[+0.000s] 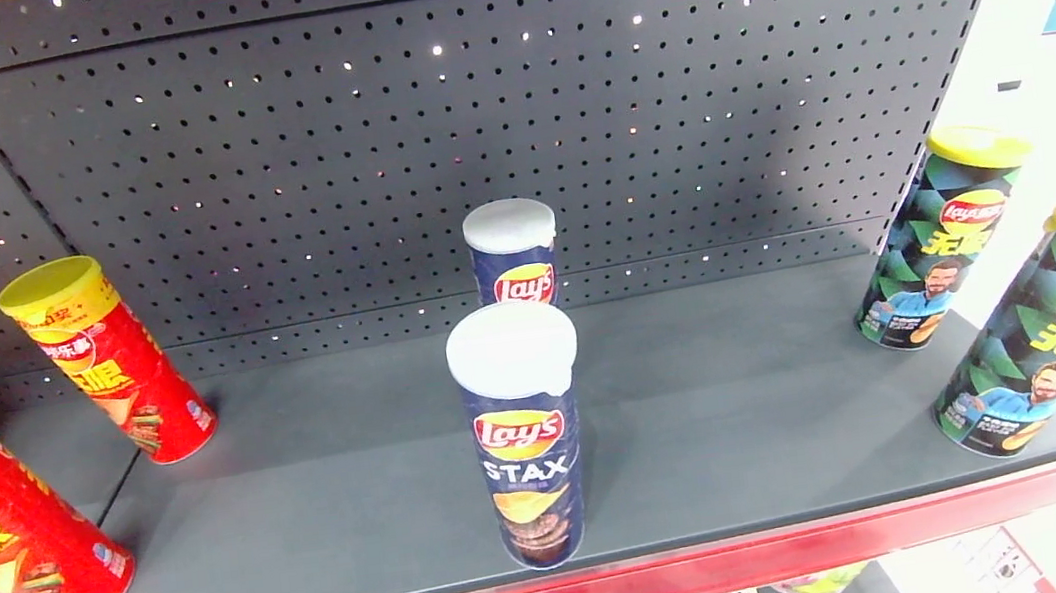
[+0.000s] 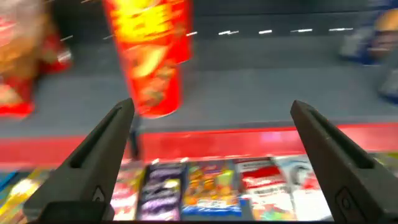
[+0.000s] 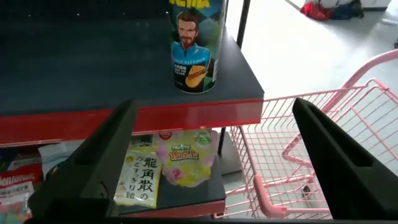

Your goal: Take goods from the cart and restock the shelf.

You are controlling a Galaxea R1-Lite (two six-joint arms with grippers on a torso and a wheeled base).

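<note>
My left end effector [image 2: 211, 109] hangs with its jaws wide apart and nothing between them, level with the red front edge of the shelf [image 2: 217, 138]; a red can [image 2: 152, 56] stands upright on the board just beyond. My right end effector [image 3: 214, 106] is likewise spread and empty, facing the shelf's right corner, where a green can [image 3: 196, 43] stands near the edge. The pink wire cart [image 3: 311, 137] sits beside that corner, lower than the board and near the right end effector; what stock it holds I cannot tell. Seen from the head, the shelf carries six cans: two red at my left, two blue cans [image 1: 525, 433] one behind the other in the middle, and two green at my right, with broad bare stretches between the groups. I judge the restocking partly done: with neither arm carrying anything, the next can has yet to be taken from the cart, and the right arm is the closer one.
</note>
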